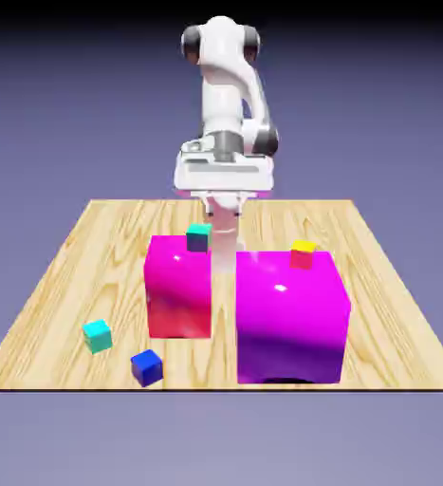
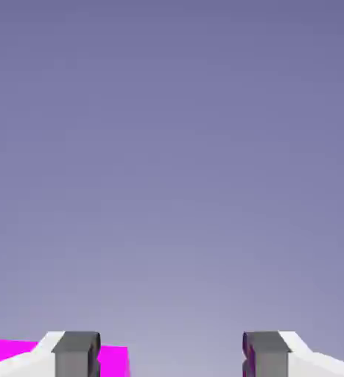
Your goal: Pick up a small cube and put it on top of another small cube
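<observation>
Magenta block (image 2: 114, 361) partly behind jaws (image 2: 172, 355).

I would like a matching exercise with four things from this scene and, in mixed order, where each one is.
Things:
1. Bright cyan cube
2. Dark blue cube
3. Cube with a red front and a yellow top
4. Hand

Places and states:
A. Seen in front of the larger magenta block's upper part or on its top
B. Open, with nothing between its fingertips
C. On the table, farthest to the exterior view's left of all the cubes
D. On the table, nearest to the camera of the small cubes

Right pairs: 1-C, 2-D, 3-A, 4-B
</observation>
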Robot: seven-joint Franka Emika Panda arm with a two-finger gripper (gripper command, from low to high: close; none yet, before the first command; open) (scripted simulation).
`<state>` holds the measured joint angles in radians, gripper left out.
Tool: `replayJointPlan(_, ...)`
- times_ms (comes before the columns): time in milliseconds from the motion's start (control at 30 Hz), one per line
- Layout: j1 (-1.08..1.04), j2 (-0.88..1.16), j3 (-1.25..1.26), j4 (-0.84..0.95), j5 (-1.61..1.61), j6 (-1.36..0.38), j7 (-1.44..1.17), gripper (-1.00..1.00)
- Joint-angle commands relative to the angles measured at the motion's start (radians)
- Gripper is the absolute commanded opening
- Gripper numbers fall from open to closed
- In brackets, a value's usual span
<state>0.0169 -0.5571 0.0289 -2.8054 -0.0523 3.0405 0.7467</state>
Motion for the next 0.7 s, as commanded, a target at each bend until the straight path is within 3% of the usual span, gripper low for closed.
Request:
replayJointPlan(0, -0.033, 0.036, 0.028, 0.026, -0.043, -0.025, -0.029, 0.00)
replayJointPlan(667, -0.698, 0.761, 0.597, 0.547, -0.897, -0.529, -0.612, 0.00)
